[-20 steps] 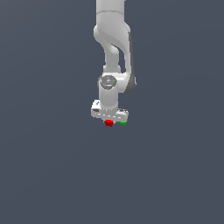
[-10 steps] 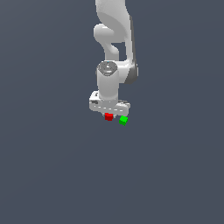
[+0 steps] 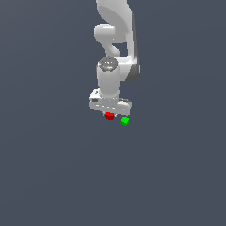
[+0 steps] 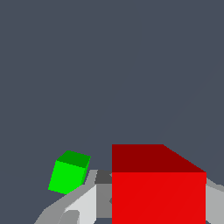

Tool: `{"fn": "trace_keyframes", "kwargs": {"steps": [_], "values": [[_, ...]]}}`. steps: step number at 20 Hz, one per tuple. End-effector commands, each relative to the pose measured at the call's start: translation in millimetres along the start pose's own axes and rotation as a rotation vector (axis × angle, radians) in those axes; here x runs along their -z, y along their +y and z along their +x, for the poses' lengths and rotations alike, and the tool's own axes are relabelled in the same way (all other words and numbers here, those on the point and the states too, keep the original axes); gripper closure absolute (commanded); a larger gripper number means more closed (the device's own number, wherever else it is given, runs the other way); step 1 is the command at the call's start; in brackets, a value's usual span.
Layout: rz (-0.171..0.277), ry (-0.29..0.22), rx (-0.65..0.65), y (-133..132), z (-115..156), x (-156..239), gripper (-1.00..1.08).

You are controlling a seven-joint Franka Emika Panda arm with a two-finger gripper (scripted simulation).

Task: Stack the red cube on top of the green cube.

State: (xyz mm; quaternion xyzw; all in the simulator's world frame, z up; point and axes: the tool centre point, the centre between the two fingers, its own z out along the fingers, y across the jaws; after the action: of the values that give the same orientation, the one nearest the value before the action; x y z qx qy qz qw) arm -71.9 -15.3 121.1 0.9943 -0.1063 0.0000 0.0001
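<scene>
Closest to the wrist camera, the red cube (image 4: 158, 188) fills much of the wrist view, sitting squarely between the pale fingers (image 4: 81, 205) of the gripper (image 4: 153, 210), which flank it on both sides; the jaws look closed on it, grasping the red cube. Just beyond it and off to one side lies the green cube (image 4: 68, 173), turned at a slight angle and not touching the red one. From the exterior view, the gripper (image 3: 110, 114) hangs low under the white arm (image 3: 115, 48), with the red cube (image 3: 109, 116) showing right beneath it. The green cube (image 3: 124, 121) sits just beside it, toward the exterior view's right and a little lower in the picture, on the plain grey desk (image 3: 57, 176).
</scene>
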Motion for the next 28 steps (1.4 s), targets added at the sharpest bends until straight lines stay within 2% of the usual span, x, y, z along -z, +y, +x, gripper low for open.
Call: {"fn": "trace_keyframes", "kwargs": {"steps": [1,7,18,25,26,28], "values": [[0.000,0.000,0.000,0,0,-1,1.08],[0.000,0.000,0.000,-8,-5,-6,1.08],[0.001,0.000,0.000,-64,-36,-49,1.08],[0.001,0.000,0.000,-78,-43,-60,1.08],[0.001,0.000,0.000,-78,-43,-60,-0.92],[0.001,0.000,0.000,-78,-43,-60,-0.92]]}}
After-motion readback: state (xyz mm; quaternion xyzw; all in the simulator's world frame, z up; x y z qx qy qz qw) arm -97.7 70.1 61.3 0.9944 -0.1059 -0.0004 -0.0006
